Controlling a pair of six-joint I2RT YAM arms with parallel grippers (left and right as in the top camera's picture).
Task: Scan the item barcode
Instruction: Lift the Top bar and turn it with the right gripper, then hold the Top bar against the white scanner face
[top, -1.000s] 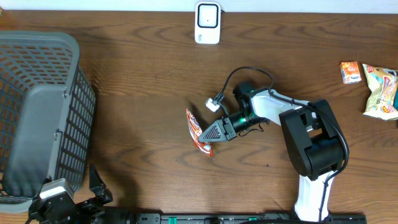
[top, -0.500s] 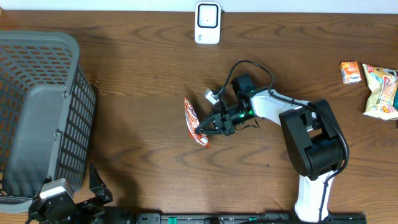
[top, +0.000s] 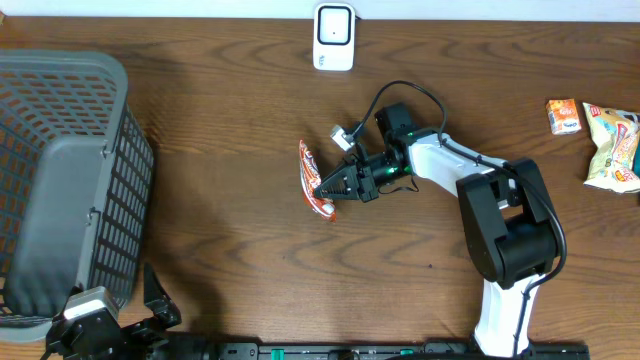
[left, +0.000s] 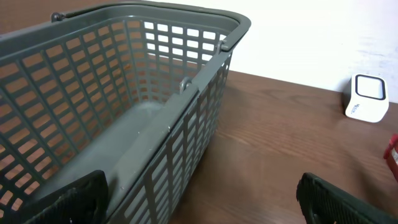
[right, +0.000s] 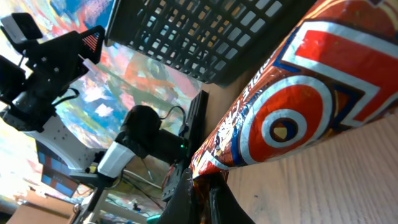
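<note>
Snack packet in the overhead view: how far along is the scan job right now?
Done: the right pincer is shut on the red snack packet, so the grasp looks made. In hand: the packet is held mid-table, short of the white scanner at the far edge. To do: bring it to the scanner and show its barcode, which I cannot see here. The left pincer is open, empty, by the basket.

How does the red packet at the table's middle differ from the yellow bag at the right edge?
The red packet is clamped in the right gripper; the yellow bag lies free, touched by no gripper. From overhead the red packet shows edge-on as a thin curved strip, while the yellow bag lies flat, broad face up. The red packet is red and white; the yellow bag is mostly yellow. Both look like snack wrappers.
</note>
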